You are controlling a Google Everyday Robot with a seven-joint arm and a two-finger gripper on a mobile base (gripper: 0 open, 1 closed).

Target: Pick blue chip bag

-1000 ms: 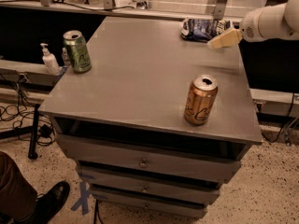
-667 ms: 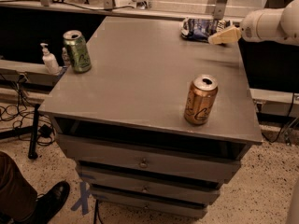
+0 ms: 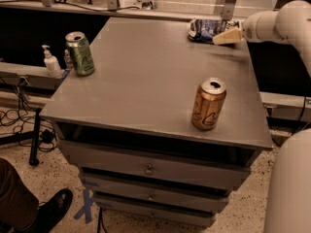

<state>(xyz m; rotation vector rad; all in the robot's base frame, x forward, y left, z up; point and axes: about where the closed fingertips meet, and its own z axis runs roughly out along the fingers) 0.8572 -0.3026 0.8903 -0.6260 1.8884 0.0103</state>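
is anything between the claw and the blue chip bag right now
Nothing visible. The claw is just above and in front of one end of the crinkled dark-blue chip bag at the grey table's far edge; the gold metal can and green metal can stand well clear.

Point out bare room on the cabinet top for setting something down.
Bare: the wide middle of the cabinet top, between the green can at the left edge and the gold can front right. Crowded: the back right corner, where the gripper is at the blue chip bag.
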